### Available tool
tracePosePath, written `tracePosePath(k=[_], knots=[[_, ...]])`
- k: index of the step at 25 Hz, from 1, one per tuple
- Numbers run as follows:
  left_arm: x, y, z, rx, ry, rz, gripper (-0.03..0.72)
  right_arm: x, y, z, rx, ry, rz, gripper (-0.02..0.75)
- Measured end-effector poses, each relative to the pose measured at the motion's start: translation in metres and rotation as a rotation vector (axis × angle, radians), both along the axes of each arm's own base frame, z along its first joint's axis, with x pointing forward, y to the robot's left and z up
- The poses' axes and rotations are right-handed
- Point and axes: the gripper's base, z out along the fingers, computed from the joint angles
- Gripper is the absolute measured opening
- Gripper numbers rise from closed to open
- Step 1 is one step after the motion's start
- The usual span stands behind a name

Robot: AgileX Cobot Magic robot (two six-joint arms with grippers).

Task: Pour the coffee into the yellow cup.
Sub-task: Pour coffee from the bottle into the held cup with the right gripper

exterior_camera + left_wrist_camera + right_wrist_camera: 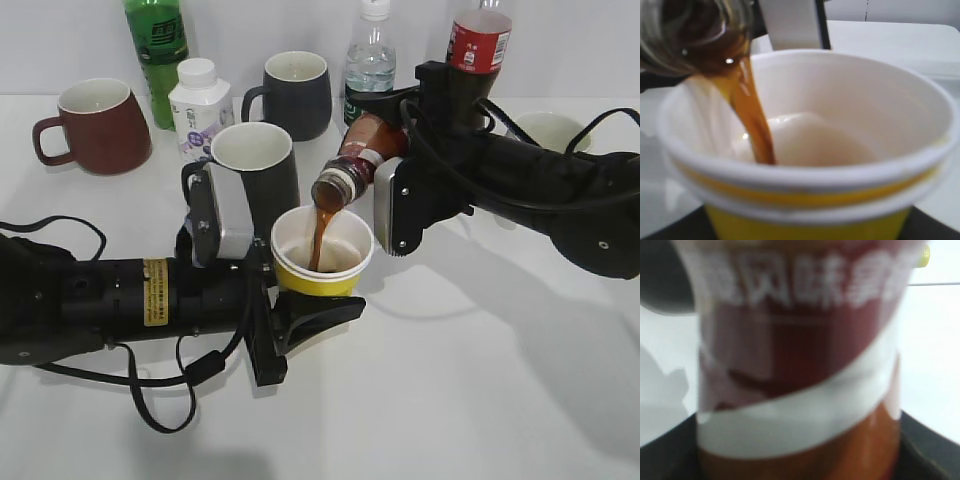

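White table (480,380) lies open beyond coffee (352,165) pouring into yellow cup (322,265).

Slanted overview; two close wrist views

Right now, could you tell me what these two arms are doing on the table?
The right end effector holds the coffee bottle tipped mouth-down, and a brown stream is running from it into the yellow cup. The left end effector grips that cup from the side and holds it under the bottle's mouth. The cup's white inside shows only a little liquid at the bottom so far. Mugs and other bottles stand untouched behind them.
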Motion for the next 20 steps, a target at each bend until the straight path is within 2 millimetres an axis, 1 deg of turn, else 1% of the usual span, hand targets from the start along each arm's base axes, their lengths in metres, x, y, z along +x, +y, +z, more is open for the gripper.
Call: tracePosePath(k=[20], knots=[[0.0001, 0.0002, -0.0005, 0.006, 0.001, 0.002, 0.398, 0.0009, 0.0001, 0.0016, -0.03, -0.047, 0.003, 0.504]])
